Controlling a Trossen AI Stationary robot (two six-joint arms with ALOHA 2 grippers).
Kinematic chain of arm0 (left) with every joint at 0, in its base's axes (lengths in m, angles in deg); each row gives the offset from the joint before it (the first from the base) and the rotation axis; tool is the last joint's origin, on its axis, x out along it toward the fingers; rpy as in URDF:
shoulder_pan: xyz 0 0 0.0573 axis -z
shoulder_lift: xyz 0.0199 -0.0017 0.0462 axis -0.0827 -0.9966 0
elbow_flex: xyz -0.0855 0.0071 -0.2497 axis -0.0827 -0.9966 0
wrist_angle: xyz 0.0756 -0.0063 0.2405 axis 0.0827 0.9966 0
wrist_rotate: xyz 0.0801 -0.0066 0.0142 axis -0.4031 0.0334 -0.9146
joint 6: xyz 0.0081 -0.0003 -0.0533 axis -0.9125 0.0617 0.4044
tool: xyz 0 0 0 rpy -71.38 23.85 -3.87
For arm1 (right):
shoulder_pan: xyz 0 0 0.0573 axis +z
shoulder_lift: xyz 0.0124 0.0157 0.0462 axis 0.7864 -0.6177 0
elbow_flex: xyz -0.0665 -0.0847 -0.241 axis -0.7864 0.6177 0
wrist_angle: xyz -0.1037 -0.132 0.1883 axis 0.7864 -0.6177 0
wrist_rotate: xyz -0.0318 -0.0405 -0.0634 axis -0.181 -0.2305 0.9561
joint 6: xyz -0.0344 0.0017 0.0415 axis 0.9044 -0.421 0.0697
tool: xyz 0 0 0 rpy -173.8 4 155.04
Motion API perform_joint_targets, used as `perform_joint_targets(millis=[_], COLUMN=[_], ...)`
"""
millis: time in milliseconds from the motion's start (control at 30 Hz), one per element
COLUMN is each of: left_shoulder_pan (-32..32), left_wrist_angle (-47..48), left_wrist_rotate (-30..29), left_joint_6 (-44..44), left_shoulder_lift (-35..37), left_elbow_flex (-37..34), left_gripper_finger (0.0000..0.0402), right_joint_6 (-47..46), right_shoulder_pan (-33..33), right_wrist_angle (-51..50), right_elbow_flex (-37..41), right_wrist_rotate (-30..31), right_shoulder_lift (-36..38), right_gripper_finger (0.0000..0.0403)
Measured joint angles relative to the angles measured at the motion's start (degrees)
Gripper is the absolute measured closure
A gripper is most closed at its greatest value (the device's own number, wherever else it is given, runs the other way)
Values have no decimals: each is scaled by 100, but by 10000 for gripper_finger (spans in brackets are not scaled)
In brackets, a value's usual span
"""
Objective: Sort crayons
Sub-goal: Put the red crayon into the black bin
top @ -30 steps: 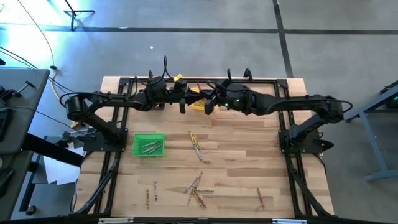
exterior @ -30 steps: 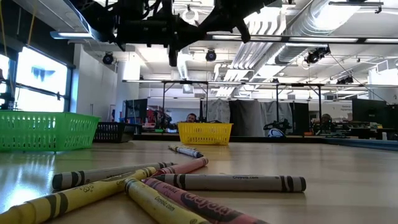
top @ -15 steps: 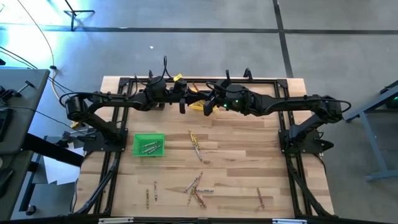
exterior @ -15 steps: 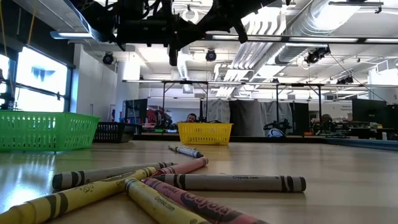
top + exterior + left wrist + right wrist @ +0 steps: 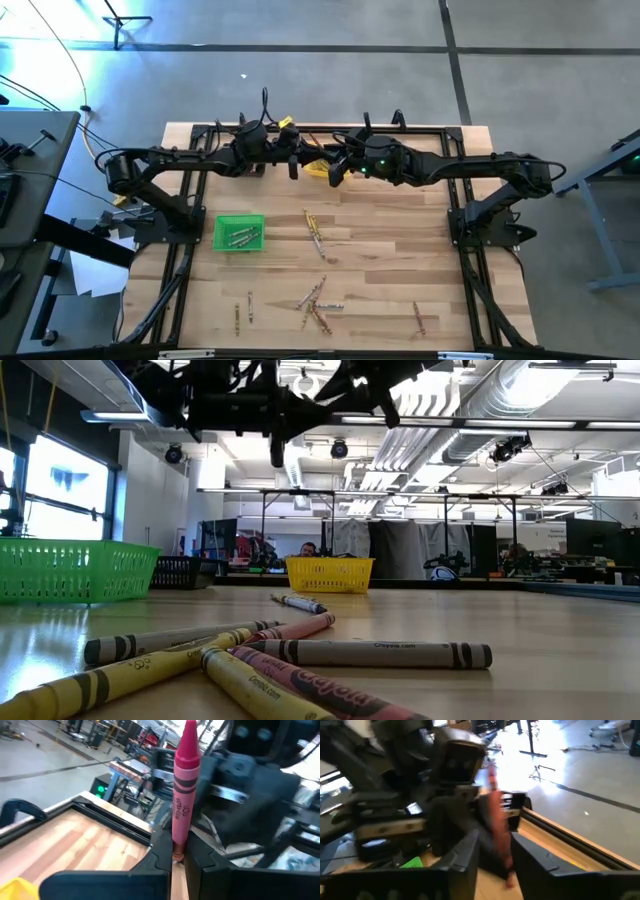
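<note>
A red crayon (image 5: 184, 785) is held in the air over the table's far middle, above the yellow bin (image 5: 316, 170). My left gripper (image 5: 177, 862), reaching in level from the left (image 5: 294, 163), is shut on it. My right gripper (image 5: 495, 855) faces it from the right (image 5: 335, 172). It is open, with a finger on either side of the same crayon (image 5: 497, 830) and a gap showing to each. Several more crayons (image 5: 316, 232) lie loose on the wood toward the near edge (image 5: 300, 660). My left gripper pinches the red crayon's lower end (image 5: 177, 851) between its two fingers. The fingers come in level from the table's left and lie across the crayon. The crayon stands up out of the hold with its pointed tip on top, lifted clear of table and bin.
A green bin (image 5: 239, 233) holding some crayons stands left of centre. A black bin (image 5: 180, 572) shows behind it in the low view. Loose crayons lie in small groups near the front edge (image 5: 315, 305) and at the front right (image 5: 420, 318). A black frame runs around the table.
My right gripper's fingers have parted from around the red crayon, which stays in my left gripper. Both arms have kept their places over the yellow bin.
</note>
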Motion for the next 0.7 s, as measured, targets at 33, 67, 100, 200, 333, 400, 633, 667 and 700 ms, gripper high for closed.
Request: perform_joint_targets(millis=[33,67,100,200,333,400,633,667,700], left_shoulder_pan=[-33,-67,-117,-416,-1034,-1351,-2154,-2229,-2285], left_wrist_angle=[5,20,56,605,2639,3942,7330,7576,7744], left_wrist_rotate=[-6,-2,29,334,419,224,-1915,-2170,-2373], left_joint_6=[6,12,19,15,-458,-975,-2064,-2071,-2072], left_shoulder_lift=[2,4,4,141,553,806,1417,1456,1481], left_elbow_flex=[4,5,5,3,5,5,-6,-6,-8], left_gripper_finger=[399,399,399,399,396,395,393,393,393], right_joint_6=[78,164,225,349,333,334,101,55,37], right_shoulder_pan=[6,6,8,4,0,1,-16,-44,-75], right_wrist_angle=[-20,-78,-131,-344,-855,-1160,-2057,-2142,-2230], right_elbow_flex=[0,0,0,0,0,0,0,0,0], right_wrist_rotate=[-31,-29,-31,-6,28,30,340,369,374], right_shoulder_lift=[29,74,127,332,600,704,769,768,769], right_gripper_finger=[290,281,273,257,253,255,258,258,258])
